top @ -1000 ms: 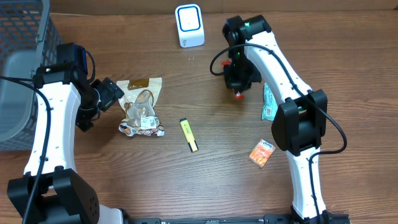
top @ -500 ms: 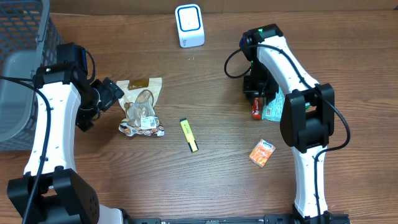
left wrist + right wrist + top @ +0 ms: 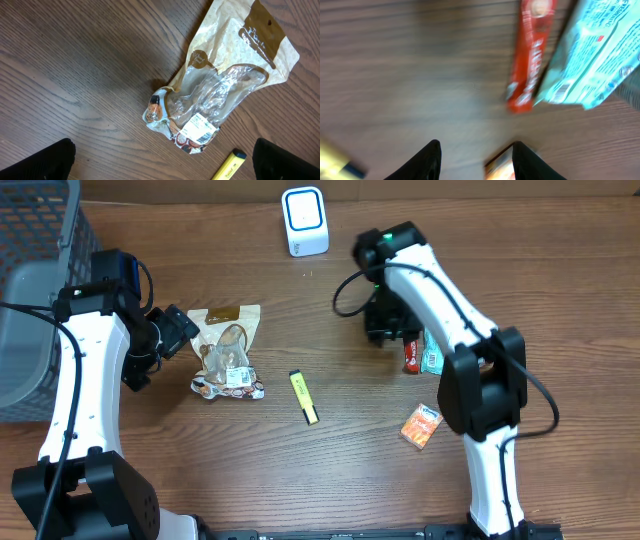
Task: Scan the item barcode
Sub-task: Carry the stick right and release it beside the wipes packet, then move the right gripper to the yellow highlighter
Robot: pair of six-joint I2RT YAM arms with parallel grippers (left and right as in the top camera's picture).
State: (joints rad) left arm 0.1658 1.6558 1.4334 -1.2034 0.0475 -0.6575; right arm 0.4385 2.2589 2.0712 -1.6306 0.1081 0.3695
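Observation:
A white scanner (image 3: 305,220) with a blue ring stands at the back of the table. A red bar (image 3: 412,356) (image 3: 530,55) lies flat beside a teal packet (image 3: 434,352) (image 3: 592,55). My right gripper (image 3: 383,328) (image 3: 477,162) hovers just left of the bar, open, with bare wood and a corner of the orange packet showing between its fingers. A clear and tan snack bag (image 3: 228,352) (image 3: 220,95) lies at the left. My left gripper (image 3: 180,330) (image 3: 160,165) hangs wide open over its left side, holding nothing. The right wrist view is blurred.
A yellow stick (image 3: 304,396) (image 3: 227,167) lies in the middle of the table. An orange packet (image 3: 422,426) (image 3: 501,167) sits toward the front right. A grey mesh basket (image 3: 40,240) fills the back left corner.
My right gripper carried the red bar rightward, laid it beside the teal packet, opened and drew back to the left. The left arm has not moved.

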